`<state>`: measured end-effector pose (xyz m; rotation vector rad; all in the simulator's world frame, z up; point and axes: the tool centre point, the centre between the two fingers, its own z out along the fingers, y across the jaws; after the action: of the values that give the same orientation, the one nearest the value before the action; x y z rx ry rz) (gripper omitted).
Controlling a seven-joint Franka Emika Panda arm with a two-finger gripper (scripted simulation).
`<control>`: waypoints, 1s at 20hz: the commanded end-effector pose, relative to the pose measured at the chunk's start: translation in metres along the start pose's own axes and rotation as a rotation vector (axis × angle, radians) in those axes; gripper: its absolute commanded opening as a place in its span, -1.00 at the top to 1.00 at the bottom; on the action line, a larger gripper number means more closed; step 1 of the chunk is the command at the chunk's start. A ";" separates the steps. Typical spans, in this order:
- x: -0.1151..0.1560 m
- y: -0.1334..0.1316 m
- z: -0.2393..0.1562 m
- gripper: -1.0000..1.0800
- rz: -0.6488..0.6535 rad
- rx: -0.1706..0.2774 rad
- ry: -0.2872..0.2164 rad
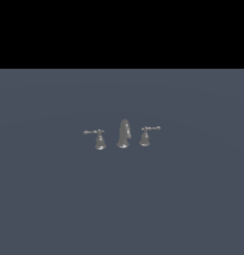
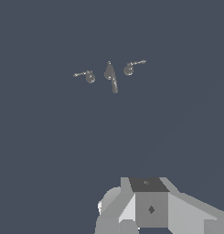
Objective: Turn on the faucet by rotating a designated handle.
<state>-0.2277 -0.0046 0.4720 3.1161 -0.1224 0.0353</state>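
The faucet stands on the flat grey-blue surface in the middle of the exterior view, with its tall curved spout (image 1: 124, 133) in the centre. The handle (image 1: 145, 136), on the exterior view's right, has a bell base and a thin lever pointing right. It also shows in the wrist view (image 2: 129, 69), beside the spout (image 2: 111, 76). The gripper (image 2: 150, 206) shows only in the wrist view as grey blocks at the picture's edge. It is far from the faucet, touches nothing, and its fingertips are in view. The arm is out of the exterior view.
The mirror-twin handle (image 1: 99, 140), with its lever pointing left, stands on the spout's other side and also shows in the wrist view (image 2: 89, 76). The grey-blue surface (image 1: 121, 199) spreads all around the set. A black band fills the upper part of the exterior view.
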 end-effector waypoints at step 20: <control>0.112 -0.023 0.137 1.00 0.455 0.005 -0.013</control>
<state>-0.1210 0.0075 0.3476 3.0325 -0.7686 0.0225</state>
